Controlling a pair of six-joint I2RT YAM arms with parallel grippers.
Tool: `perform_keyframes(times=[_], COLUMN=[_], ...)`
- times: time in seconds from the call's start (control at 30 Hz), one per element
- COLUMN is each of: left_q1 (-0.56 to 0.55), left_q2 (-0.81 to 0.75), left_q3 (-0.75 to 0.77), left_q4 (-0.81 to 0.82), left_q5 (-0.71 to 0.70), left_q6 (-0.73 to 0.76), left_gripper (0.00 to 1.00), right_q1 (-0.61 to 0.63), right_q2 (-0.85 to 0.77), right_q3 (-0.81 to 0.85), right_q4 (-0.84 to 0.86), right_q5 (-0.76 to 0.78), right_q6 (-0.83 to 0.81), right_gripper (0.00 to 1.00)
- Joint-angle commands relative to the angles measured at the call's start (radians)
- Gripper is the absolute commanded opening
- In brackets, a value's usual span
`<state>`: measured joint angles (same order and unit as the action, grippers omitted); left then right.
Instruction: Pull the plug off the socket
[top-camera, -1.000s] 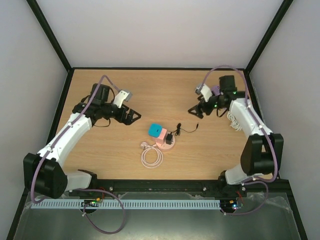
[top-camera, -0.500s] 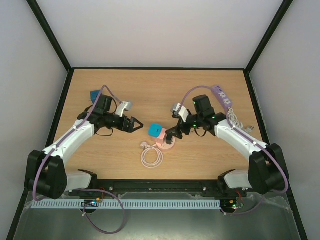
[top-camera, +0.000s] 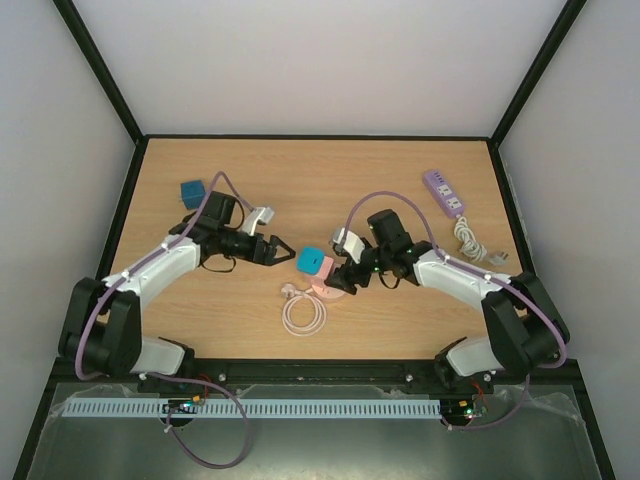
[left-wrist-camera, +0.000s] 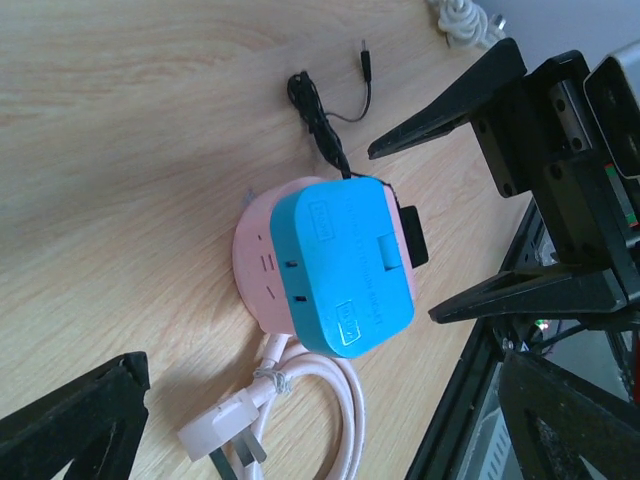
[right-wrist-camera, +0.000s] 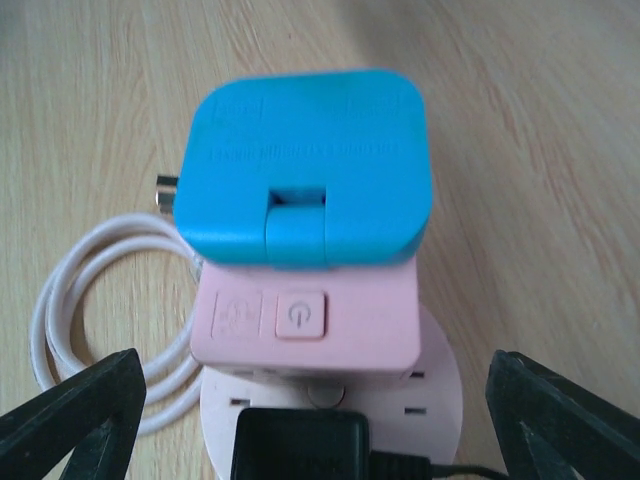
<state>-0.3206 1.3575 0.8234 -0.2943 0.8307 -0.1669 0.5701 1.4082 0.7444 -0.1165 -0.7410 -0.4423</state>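
Note:
A pink socket (top-camera: 326, 283) sits mid-table on a round base (right-wrist-camera: 440, 390). A blue plug adapter (top-camera: 312, 261) is plugged into its top, also seen in the left wrist view (left-wrist-camera: 345, 265) and the right wrist view (right-wrist-camera: 310, 165). A black plug (right-wrist-camera: 300, 445) with a thin black cable (left-wrist-camera: 320, 125) sits in the base's right side. My right gripper (top-camera: 345, 277) is open, its fingers either side of the black plug and socket, not touching. My left gripper (top-camera: 283, 251) is open and empty, just left of the blue adapter.
The socket's white cord (top-camera: 303, 313) lies coiled in front of it, with its white plug (left-wrist-camera: 222, 437) loose. A purple power strip (top-camera: 443, 192) with a white cable (top-camera: 468, 238) lies at the back right. A small blue box (top-camera: 191, 191) sits at the back left.
Both arms have closed in on the socket. The right gripper swung from the back right down to the black plug. The left gripper moved right toward the blue adapter.

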Motion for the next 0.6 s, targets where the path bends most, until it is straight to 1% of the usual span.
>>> perform_keyframes(times=[0.0,0.17,0.27,0.57], left_q1=[-0.025,-0.033,-0.045,-0.095], left_q2=[0.055,0.088,0.117,0.144], left_q3=[-0.003,0.016,0.011,0.017], left_q4=[0.024,0.062,0.08,0.116], left_q5=[0.067,0.079,0.086,0.077], left_q6=[-0.02,-0.061,-0.075,-0.095], left_gripper=[0.96,0.95,0.93,0.87], right_q1=[0.016,0.039,0.056,0.069], right_q2=[-0.002,0.008,0.02,0.058], right_q3=[-0.04,-0.043,-0.039,-0.027], right_q4=[0.077,0.11,0.123,0.139], right_q5=[0.025,0.05,0.066,0.074], right_q6=[-0.011,-0.005,-0.013,-0.022], right_gripper=[0.9,0.89,0.89,0.79])
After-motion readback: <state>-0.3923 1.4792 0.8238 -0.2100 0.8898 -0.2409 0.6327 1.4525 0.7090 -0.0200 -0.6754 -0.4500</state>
